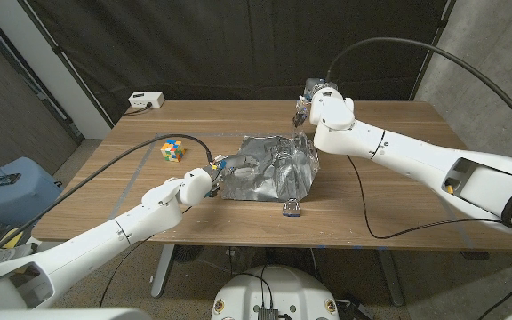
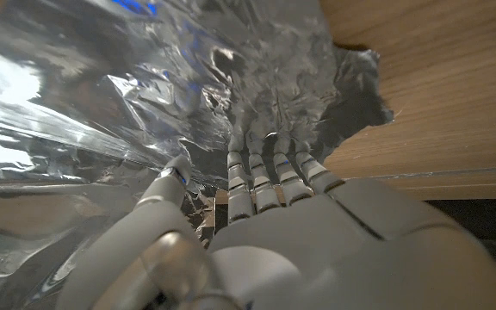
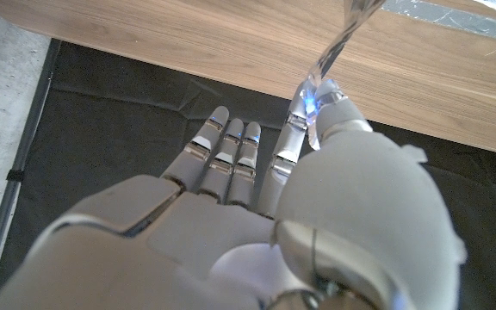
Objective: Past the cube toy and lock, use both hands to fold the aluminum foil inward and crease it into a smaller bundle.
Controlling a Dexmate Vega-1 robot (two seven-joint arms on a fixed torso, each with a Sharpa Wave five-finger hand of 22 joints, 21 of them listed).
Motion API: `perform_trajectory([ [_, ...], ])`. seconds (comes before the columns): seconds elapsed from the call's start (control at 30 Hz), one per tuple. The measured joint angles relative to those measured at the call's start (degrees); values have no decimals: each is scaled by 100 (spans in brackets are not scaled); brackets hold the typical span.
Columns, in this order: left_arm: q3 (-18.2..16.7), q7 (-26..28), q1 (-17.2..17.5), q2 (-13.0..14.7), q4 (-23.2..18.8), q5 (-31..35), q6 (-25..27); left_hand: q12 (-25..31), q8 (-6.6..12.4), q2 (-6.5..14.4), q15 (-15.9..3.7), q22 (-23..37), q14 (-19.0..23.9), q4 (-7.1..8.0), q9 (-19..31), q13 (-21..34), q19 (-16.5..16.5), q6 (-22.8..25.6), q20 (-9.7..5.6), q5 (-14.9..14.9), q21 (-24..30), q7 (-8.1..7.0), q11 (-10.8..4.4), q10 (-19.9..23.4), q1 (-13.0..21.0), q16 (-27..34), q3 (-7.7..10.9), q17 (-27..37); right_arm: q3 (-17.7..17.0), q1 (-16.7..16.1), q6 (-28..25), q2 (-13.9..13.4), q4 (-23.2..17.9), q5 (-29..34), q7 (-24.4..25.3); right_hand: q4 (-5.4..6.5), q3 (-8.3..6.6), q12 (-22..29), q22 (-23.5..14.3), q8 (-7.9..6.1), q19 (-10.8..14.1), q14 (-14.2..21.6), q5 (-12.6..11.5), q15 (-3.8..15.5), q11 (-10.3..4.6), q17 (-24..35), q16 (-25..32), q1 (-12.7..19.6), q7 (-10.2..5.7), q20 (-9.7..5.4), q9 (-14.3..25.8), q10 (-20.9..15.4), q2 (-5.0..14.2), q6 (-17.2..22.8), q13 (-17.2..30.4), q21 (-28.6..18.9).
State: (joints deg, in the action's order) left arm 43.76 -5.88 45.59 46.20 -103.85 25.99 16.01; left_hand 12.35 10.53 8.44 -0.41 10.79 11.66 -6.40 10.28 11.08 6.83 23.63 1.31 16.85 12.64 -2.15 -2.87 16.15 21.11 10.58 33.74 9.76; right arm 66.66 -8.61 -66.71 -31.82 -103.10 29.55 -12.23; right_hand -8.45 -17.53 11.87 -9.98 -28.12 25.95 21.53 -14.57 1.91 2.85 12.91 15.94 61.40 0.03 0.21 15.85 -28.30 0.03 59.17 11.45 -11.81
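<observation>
Both hands are on the foil for folding: left hand (image 1: 210,176) at nine o'clock, right hand (image 1: 314,105) lifting its one o'clock corner.

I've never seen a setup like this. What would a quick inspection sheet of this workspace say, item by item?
Surface: wooden table, bare wood around the work.
Job's things: crumpled aluminum foil mid-table, one corner lifted.
Clutter: cube toy beside the foil on the robot's left; lock by the near edge.
Hands: left hand has its fingers on the foil's edge; right hand pinches the raised far corner.
Cables: black cables run along both arms.
Surroundings: dark curtain behind; white box at the far left corner.
</observation>
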Motion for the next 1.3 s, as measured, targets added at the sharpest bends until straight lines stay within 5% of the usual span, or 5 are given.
perform_trajectory([
  [1.3,-134,146,154,107,-198,-137,66,-28,-30,-23,21,2,-21,-33,6,11,23,-41,23,0,-28,20,0,0,-23,-18,32,0,258,358,22,398,267,-1087,498,3,66,0,0,0,11,-10,88,-110,61,0,0,27,153,73,57,0,76,-92,0,0],
])
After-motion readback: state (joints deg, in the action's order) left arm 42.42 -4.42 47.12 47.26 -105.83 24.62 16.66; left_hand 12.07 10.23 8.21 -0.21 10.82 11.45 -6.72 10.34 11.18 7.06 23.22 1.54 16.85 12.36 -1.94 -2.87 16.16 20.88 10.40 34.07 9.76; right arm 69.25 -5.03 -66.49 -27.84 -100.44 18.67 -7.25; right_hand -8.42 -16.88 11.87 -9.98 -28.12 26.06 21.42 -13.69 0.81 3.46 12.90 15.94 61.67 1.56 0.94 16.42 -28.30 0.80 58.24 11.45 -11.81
